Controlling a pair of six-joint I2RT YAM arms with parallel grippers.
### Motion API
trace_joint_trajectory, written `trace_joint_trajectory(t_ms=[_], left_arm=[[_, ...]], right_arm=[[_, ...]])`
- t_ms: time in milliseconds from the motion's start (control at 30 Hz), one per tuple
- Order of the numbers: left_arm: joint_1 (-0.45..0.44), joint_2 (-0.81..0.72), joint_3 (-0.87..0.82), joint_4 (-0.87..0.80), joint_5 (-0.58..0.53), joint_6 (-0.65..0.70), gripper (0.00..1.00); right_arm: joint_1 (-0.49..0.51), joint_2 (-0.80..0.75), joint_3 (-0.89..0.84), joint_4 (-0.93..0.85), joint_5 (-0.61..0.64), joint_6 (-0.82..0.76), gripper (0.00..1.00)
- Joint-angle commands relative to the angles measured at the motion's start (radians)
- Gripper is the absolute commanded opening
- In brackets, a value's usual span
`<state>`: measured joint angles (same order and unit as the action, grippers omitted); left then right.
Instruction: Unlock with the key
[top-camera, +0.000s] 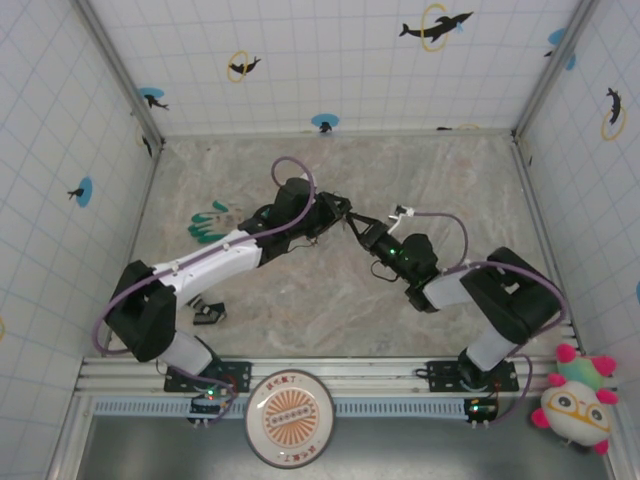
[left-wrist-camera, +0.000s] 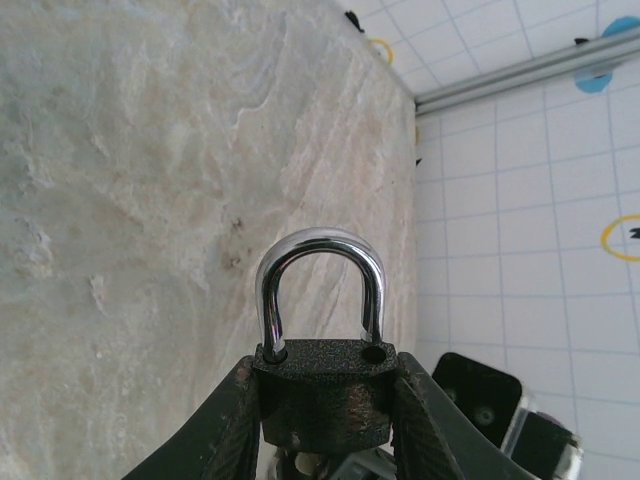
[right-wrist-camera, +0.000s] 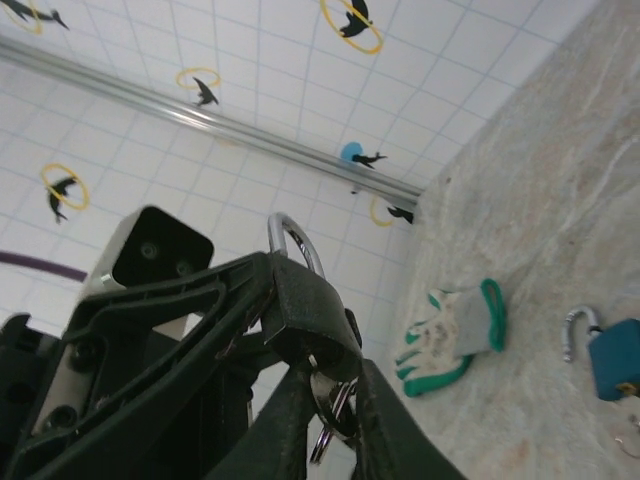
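Observation:
A black padlock (left-wrist-camera: 322, 395) is pinched by its sides between the fingers of my left gripper (left-wrist-camera: 322, 405), chrome shackle (left-wrist-camera: 320, 270) pointing away from the wrist. The shackle's right leg ends just above its hole in the body. My right gripper (right-wrist-camera: 330, 405) meets the lock's underside (right-wrist-camera: 312, 310), and the key (right-wrist-camera: 335, 400) with its ring hangs from the keyhole between the two fingers. Whether those fingers press on the key is unclear. From above, both grippers (top-camera: 340, 212) (top-camera: 358, 225) meet over the middle of the table.
A grey and green glove (right-wrist-camera: 455, 330) (top-camera: 212, 225) lies at the left of the marble table. A blue padlock (right-wrist-camera: 610, 355) with its shackle raised lies near it. Tiled walls enclose the table on three sides.

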<state>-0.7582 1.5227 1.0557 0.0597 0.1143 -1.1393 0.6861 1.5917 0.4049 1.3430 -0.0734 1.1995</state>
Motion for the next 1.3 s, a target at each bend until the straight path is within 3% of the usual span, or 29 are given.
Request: trace_joint_trajectory(t_ms=[0, 233, 400, 467, 600, 733, 1267], left_arm=[[0.002, 0.026, 0.046, -0.042, 0.047, -0.044, 0.0], [0.004, 0.069, 0.062, -0.076, 0.07, -0.064, 0.0], [0.003, 0.095, 0.077, -0.083, 0.112, -0.082, 0.0], [0.005, 0.107, 0.079, -0.083, 0.134, -0.094, 0.0], [0.003, 0.127, 0.082, -0.071, 0.185, -0.119, 0.0], [-0.001, 0.136, 0.088, -0.064, 0.205, -0.126, 0.0], [-0.032, 0.168, 0.107, -0.055, 0.245, -0.136, 0.0]], right_arm=[[0.002, -0.127, -0.024, -0.273, 0.001, -0.184, 0.25], [0.024, -0.404, -0.072, -0.627, 0.073, -0.413, 0.36], [0.063, -0.575, -0.093, -0.799, 0.213, -0.54, 0.49], [0.068, -0.622, -0.113, -0.807, 0.259, -0.559, 0.54], [0.082, -0.659, -0.129, -0.823, 0.327, -0.633, 0.54], [0.088, -0.647, -0.175, -0.725, 0.371, -0.63, 0.55], [0.077, -0.492, -0.125, -0.574, 0.277, -0.632, 0.54]])
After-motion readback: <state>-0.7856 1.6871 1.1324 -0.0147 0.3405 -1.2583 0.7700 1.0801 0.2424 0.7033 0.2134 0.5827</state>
